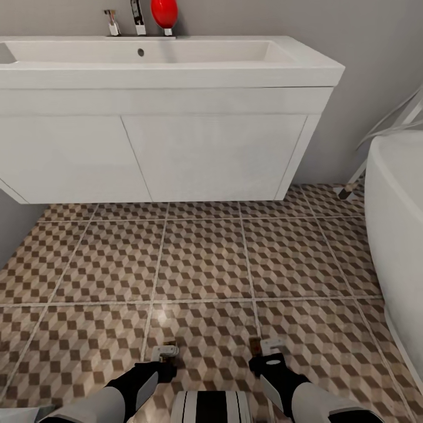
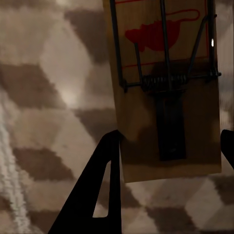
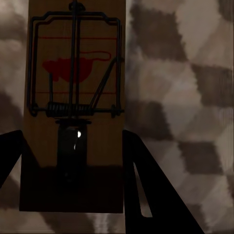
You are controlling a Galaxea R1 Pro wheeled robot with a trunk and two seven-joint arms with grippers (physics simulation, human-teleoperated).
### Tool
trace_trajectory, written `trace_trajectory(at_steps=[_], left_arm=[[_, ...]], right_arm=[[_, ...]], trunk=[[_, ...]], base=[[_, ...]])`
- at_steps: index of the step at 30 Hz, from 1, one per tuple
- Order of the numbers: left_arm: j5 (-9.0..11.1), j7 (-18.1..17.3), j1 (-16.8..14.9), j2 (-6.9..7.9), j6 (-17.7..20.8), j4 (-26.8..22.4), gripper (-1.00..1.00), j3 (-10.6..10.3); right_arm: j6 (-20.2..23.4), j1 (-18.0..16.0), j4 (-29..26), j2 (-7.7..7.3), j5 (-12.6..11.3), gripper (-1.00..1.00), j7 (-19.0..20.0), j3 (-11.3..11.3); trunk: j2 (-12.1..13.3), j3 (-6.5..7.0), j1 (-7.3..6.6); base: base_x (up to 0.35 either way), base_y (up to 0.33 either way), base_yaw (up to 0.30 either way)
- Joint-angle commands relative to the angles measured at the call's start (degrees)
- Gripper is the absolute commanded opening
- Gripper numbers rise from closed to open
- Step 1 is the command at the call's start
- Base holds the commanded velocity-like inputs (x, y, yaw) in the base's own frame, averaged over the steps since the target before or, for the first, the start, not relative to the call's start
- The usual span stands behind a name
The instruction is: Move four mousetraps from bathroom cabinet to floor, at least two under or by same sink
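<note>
**Two traps held low before the vanity**

While the sink (image 1: 176, 59) stands ahead across bathroom floor (image 1: 200, 258), each gripper clamps a mousetrap: left gripper (image 2: 165, 141) on its mousetrap (image 2: 165, 92), right gripper (image 3: 73, 141) likewise (image 3: 75, 107). Advisable: advance closer, lower flat, then release.

Each mousetrap (image 2: 168, 92) (image 3: 75, 107) is matt tan wood with dark metal wire, over a tiled floor (image 1: 205, 258) with faint sheen, below the smooth white sink (image 1: 176, 59) with its metal tap (image 1: 138, 17).
</note>
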Motion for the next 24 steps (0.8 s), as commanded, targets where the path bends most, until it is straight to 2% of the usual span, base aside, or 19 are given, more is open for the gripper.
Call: trace_trajectory(at_steps=[1, 6, 16, 22, 24], left_arm=[[0.49, 0.46, 0.01, 0.01, 0.33, -0.14, -1.00, -0.51], [0.46, 0.41, 0.01, 0.01, 0.36, -0.14, -1.00, -0.52], [0.49, 0.58, 0.01, 0.09, 0.19, -0.14, -1.00, -0.47], [0.49, 0.57, 0.01, 0.04, 0.45, -0.11, -1.00, -0.54], [0.53, 0.54, 0.01, 0.04, 0.47, -0.13, -1.00, -0.54]], right_arm=[[0.30, -0.01, -0.03, 0.01, 0.35, -1.00, -0.25, 0.35], [0.31, -0.01, -0.03, 0.05, 0.34, -1.00, -0.27, 0.35], [0.31, -0.01, -0.03, 0.08, 0.36, -1.00, -0.28, 0.35], [0.31, -0.01, 0.00, 0.08, 0.36, -1.00, -0.29, 0.35], [0.31, -0.01, 0.04, 0.08, 0.38, -1.00, -0.28, 0.35]], trunk=[[-0.03, -0.26, 0.01], [-0.09, -1.37, 0.14], [-0.09, -1.37, 0.14], [-0.18, -2.70, 0.30], [-0.18, -2.70, 0.30]], base=[[0.000, 0.000, 0.000], [0.000, 0.000, 0.000], [0.000, 0.000, 0.000], [0.000, 0.000, 0.000], [0.000, 0.000, 0.000]])
